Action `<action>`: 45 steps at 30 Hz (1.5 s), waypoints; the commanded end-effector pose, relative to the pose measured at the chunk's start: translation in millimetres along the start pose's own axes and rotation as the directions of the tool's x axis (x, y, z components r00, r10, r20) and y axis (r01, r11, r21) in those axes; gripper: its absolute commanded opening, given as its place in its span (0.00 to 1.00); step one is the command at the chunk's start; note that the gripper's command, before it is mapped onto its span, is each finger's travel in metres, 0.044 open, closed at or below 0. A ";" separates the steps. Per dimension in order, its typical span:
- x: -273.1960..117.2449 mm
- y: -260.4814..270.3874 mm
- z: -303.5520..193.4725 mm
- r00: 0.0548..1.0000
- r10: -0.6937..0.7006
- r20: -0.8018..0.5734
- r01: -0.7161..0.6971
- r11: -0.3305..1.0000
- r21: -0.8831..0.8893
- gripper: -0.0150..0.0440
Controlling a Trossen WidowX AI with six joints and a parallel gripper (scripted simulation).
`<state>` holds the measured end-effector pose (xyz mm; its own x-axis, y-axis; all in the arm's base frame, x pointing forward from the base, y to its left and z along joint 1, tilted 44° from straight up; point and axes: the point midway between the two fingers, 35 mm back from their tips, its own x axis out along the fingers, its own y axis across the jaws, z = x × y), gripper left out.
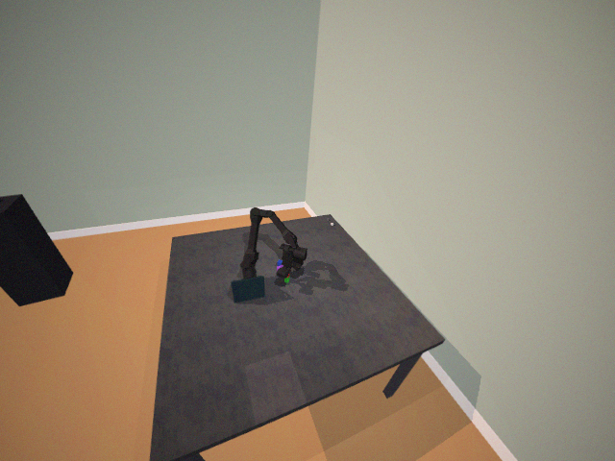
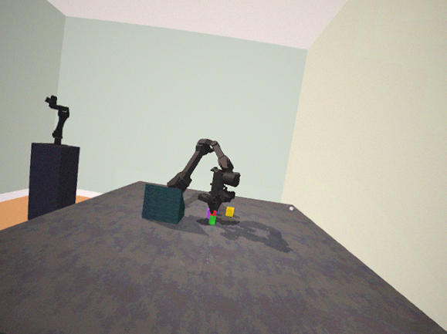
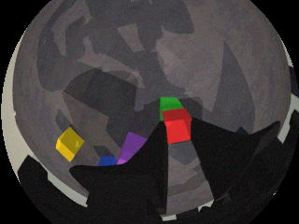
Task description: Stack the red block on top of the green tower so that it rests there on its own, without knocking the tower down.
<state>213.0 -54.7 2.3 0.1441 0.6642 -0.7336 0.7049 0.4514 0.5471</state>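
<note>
My gripper [image 2: 213, 211] [image 3: 176, 123] is shut on the red block [image 2: 213, 213] [image 3: 178, 131]. In the exterior view the red block is right above the green tower [image 2: 212, 220] [image 3: 170, 105] [image 1: 286, 279], with no gap that I can make out. In the wrist view the red block covers the near part of the green tower's top. The tower stands upright on the table. Whether the red block touches it or is just above it, I cannot tell for certain. In the top view the arm hides most of the red block.
A purple block [image 1: 280, 268] [image 2: 208, 213] [image 3: 133, 146] stands close to the tower, with a blue block [image 1: 280, 261] [image 3: 107, 161] beyond it. A yellow block [image 2: 230, 211] [image 3: 70, 144] stands farther off. A large dark teal box [image 1: 248, 289] [image 2: 161, 203] stands near the arm's base.
</note>
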 end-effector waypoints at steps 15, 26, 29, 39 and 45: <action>2.2 0.0 0.2 1.000 0.004 -0.002 -0.004 1.000 0.005 0.25; 1.0 -0.2 0.2 1.000 0.001 0.000 -0.001 1.000 0.002 0.39; 1.0 -0.2 0.2 1.000 0.001 0.000 -0.001 1.000 0.002 0.52; 1.0 -0.2 0.2 1.000 0.001 0.000 -0.001 1.000 0.002 0.97; 1.0 -0.2 0.2 1.000 0.001 0.000 -0.001 1.000 0.002 1.00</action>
<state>213.0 -54.2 1.7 0.1435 0.6656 -0.7324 0.7073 0.4487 0.5463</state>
